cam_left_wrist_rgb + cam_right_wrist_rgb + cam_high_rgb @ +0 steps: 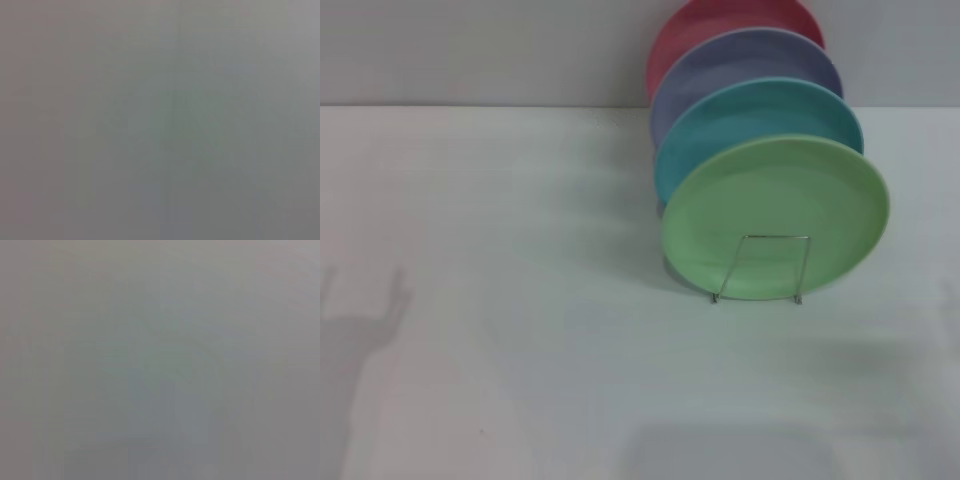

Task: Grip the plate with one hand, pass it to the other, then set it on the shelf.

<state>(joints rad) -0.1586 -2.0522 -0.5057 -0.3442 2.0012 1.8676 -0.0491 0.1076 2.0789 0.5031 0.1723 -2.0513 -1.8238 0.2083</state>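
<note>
The light green plate (775,215) stands on edge at the front of the chrome wire rack (760,270), right of the table's middle in the head view. Behind it in the same rack stand a turquoise-blue plate (750,115), a lavender plate (740,62) and a red plate (715,22). Neither gripper shows in any view. Only a faint shadow of an arm (360,320) lies on the table at the left. Both wrist views show nothing but a plain grey surface.
The white table (520,300) reaches from the front edge to a grey wall (470,50) at the back. The rack with its plates is the only thing standing on it.
</note>
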